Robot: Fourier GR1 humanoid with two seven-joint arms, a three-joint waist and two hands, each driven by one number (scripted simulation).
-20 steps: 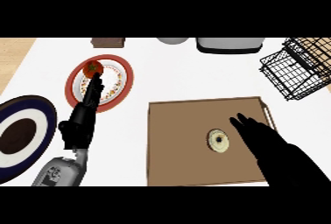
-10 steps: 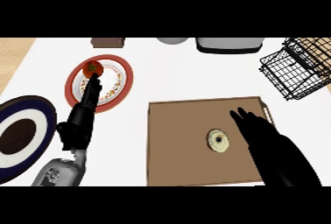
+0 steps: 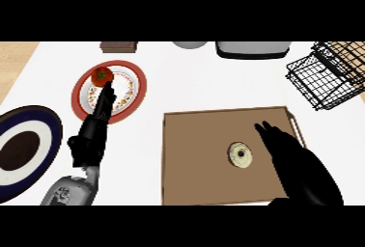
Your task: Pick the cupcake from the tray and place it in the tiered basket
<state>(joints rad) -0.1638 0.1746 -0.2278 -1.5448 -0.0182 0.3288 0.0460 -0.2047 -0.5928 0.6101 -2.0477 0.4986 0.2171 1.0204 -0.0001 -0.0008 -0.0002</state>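
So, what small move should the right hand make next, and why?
Probably shift the right hand a little to its left, over the cupcake, so that it can grasp it. The hand is open and lies beside the cupcake, apparently not touching it, and the cupcake sits on the tray, not yet lifted.

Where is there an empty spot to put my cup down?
The white counter is bare between the red-rimmed plate and the brown tray, and above the tray up to the wire basket. The tray's left half is bare too. It is crowded at the left: the left robot hand lies over the red-rimmed plate, beside the blue plate.
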